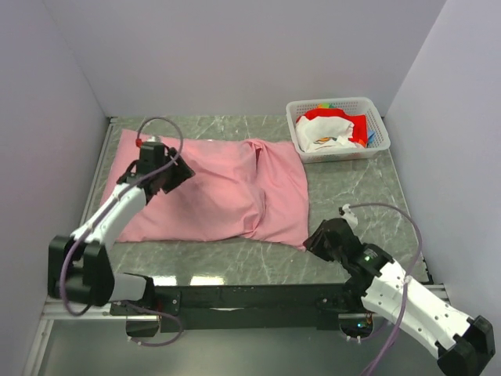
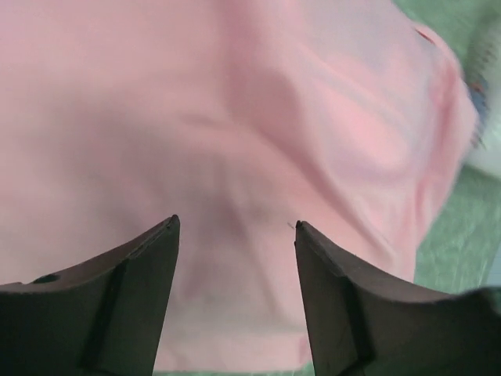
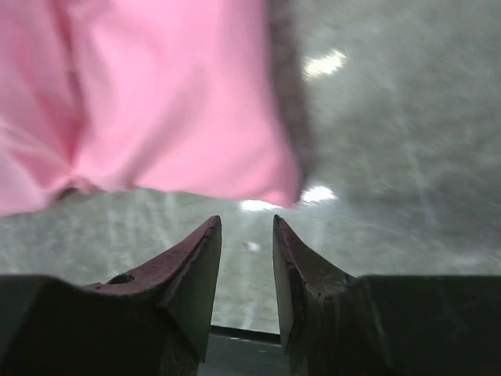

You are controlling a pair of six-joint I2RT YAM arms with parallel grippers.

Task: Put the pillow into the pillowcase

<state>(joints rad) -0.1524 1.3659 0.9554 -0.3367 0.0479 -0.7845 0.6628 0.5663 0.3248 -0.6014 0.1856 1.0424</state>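
Where pale lilac walls (image 1: 235, 55) enclose the green marbled surface (image 1: 356, 192), the wrinkled pink fabric pillowcase (image 1: 211, 192) lies centre-left. Left gripper (image 2: 235, 227) jaws: released above it. Right gripper (image 3: 246, 223) jaws: parted, empty, beside its near-right corner.

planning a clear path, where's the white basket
In the top view, the white plastic basket of cloths sits far right on the grey-green marbled table, beside the plain pink fabric pillowcase's far right corner.
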